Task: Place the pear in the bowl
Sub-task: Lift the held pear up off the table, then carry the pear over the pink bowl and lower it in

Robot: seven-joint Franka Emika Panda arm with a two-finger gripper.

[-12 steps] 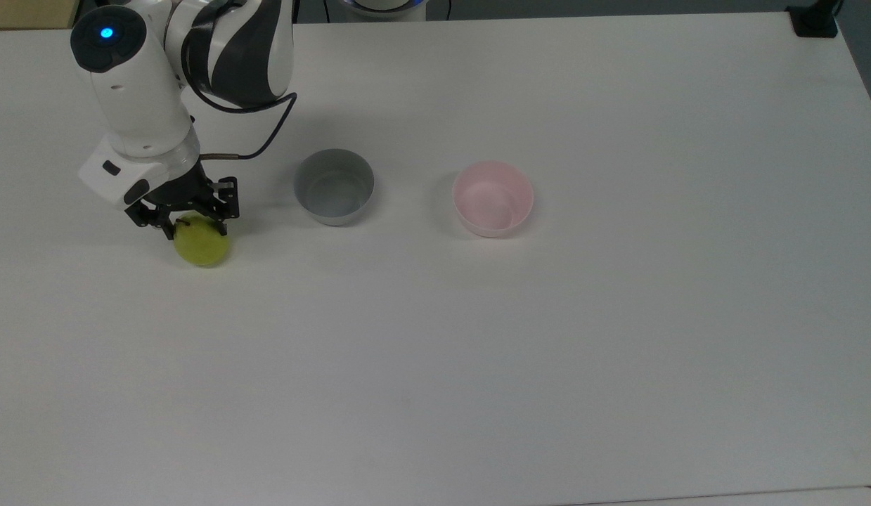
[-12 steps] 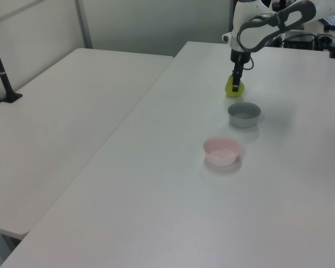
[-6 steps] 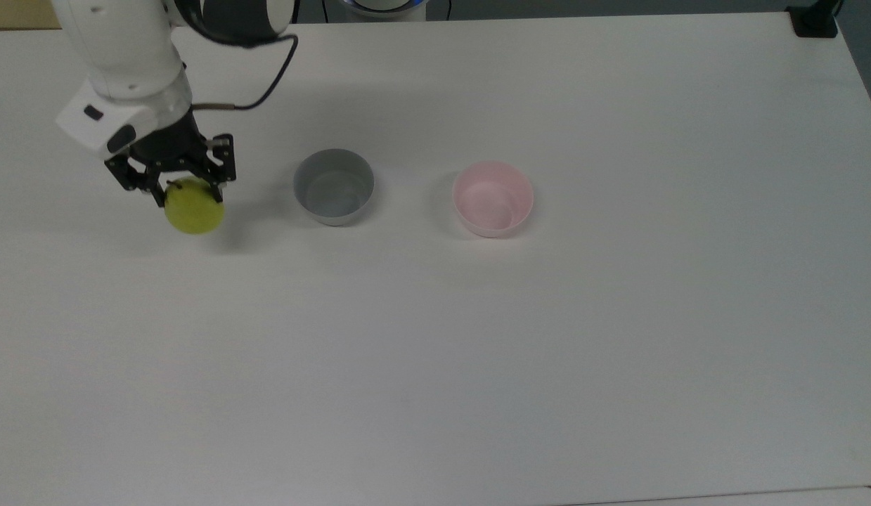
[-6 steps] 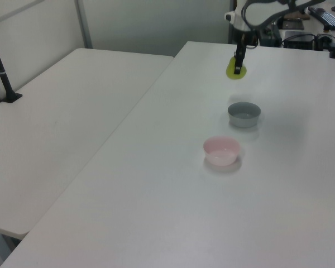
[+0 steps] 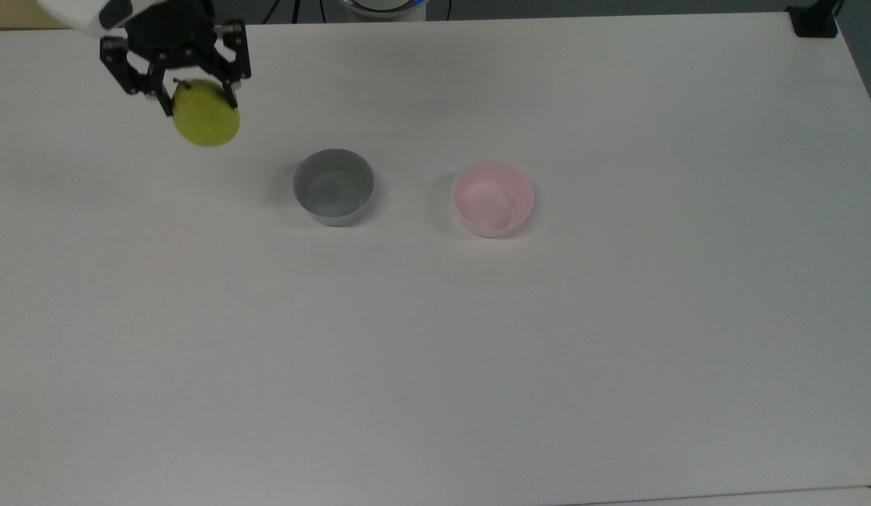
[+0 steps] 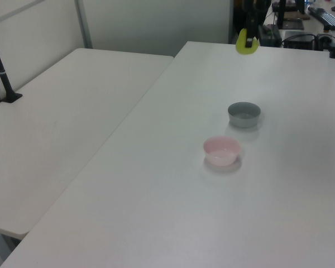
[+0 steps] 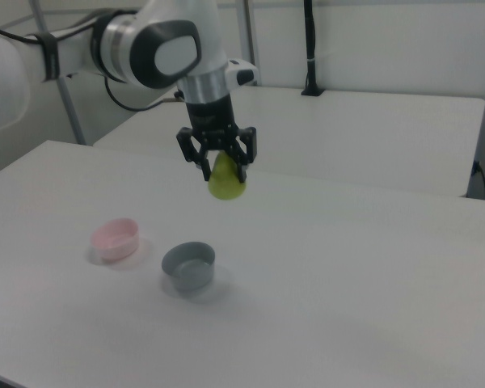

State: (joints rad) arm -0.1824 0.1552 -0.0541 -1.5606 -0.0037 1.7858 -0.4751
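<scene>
Pear [image 5: 206,121]: yellow-green, dark stem. Bowl [image 5: 493,197]: pale pink inside, whitish outside. Second bowl [image 5: 334,186]: grey. Gripper [image 5: 194,90]: black. Arm [image 7: 166,50]: white shell, dark grey joint bands. Table [image 5: 547,351]: plain white, unpatterned.

- The pear [image 5: 206,121] is a small, rounded, yellow-green fruit with a short dark stem at its upper end. It hangs in the air, clear of the table, pinched near its top between two black fingers. In the right view it [image 7: 225,183] hangs above and a little to the right view's right of the two bowls. In the left view it [image 6: 247,44] sits high, over the far end of the table.
- The bowl [image 5: 493,198] is small, round and pale pink with a whitish outside. It stands upright and empty on the white table, well apart from the pear. In the right view it [image 7: 115,239] sits furthest to the right view's left; in the left view it [image 6: 221,151] is nearer the camera than the pear.
</scene>
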